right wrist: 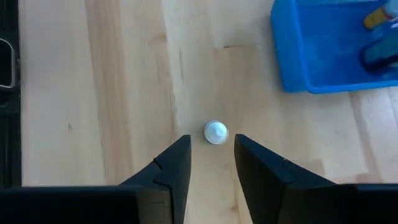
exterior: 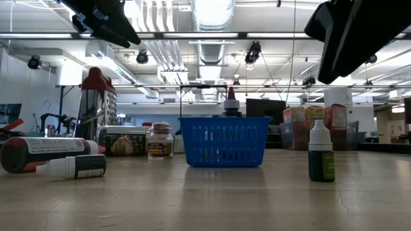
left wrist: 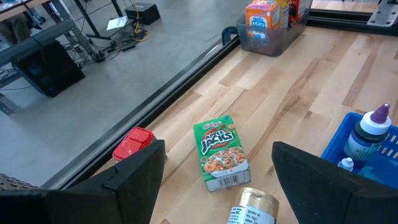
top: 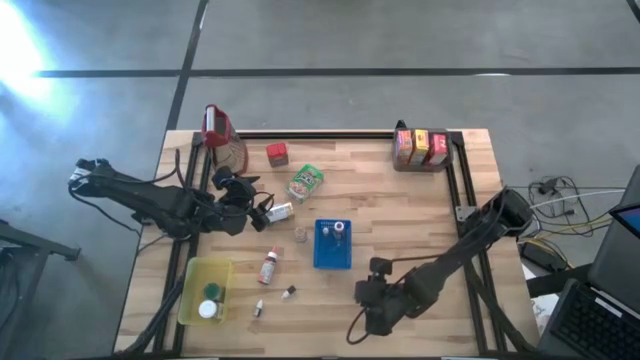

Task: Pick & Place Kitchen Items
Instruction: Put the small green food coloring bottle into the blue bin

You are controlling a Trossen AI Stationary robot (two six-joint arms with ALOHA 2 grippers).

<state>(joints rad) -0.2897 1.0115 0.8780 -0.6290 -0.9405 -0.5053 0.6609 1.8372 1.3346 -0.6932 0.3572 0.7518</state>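
From above, the right gripper [top: 372,300] hangs over the near side of the pale wooden table [top: 440,210], just beside the blue perforated plastic basket [top: 331,256]. The left gripper [top: 262,212] sits mid-table by a small gold-lidded jar [top: 282,211] lying on its side, with the green Apple Jacks cereal carton [top: 305,182] just past it.

At table height, a small dark-green dropper bottle with a white cap [exterior: 321,152] stands upright, right of the basket [exterior: 223,141], with an arm's dark bulk overhead.

The left wrist camera shows wide-spread fingers, nothing between them, the green carton [left wrist: 219,151] and the jar [left wrist: 252,207] ahead.

The right wrist camera looks straight down: the white cap [right wrist: 216,132] sits just beyond the fingertips, in line with the gap. The fingers are parted narrowly and hold nothing.

My read: it's the approach to pick that bottle. The next move calls for a straight descent, cap centred, then a squeeze, then a lift toward the basket.
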